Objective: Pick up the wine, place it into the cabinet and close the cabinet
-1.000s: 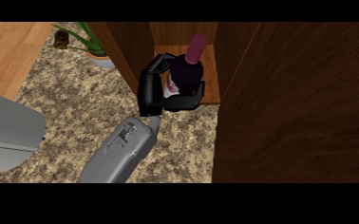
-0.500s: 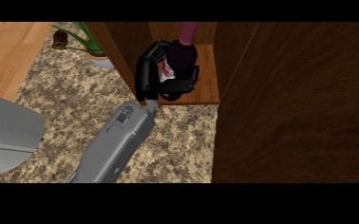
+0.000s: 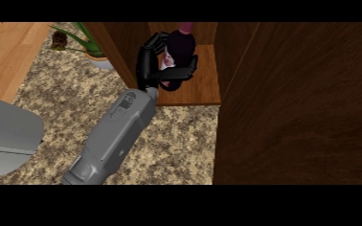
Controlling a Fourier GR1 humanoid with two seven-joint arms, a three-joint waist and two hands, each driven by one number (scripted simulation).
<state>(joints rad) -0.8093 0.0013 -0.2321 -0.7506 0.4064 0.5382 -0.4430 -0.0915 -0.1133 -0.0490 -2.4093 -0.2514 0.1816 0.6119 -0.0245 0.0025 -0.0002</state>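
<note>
The wine bottle point(image 3: 181, 48) is dark with a purplish neck and a pale label. It stands upright, or nearly so, over the wooden shelf point(image 3: 202, 84) inside the open cabinet. My left hand point(image 3: 150, 63) is shut on it, fingers curled round its body from the left and the thumb across its lower front. The bottle's base shows below the hand, but I cannot tell whether it rests on the shelf. My grey left forearm point(image 3: 117, 134) runs in from the lower left. My right hand does not show.
The cabinet's dark wooden door point(image 3: 290, 105) stands open and fills the right side. A green plant point(image 3: 79, 40) in a pale pot point(image 3: 103, 63) stands on the speckled counter point(image 3: 63, 100) just left of the cabinet wall. A grey arm part point(image 3: 16, 134) sits at the left edge.
My left hand has carried the bottle farther into the cabinet, up the view, and it now stands over the shelf. The forearm has stretched out after it.
</note>
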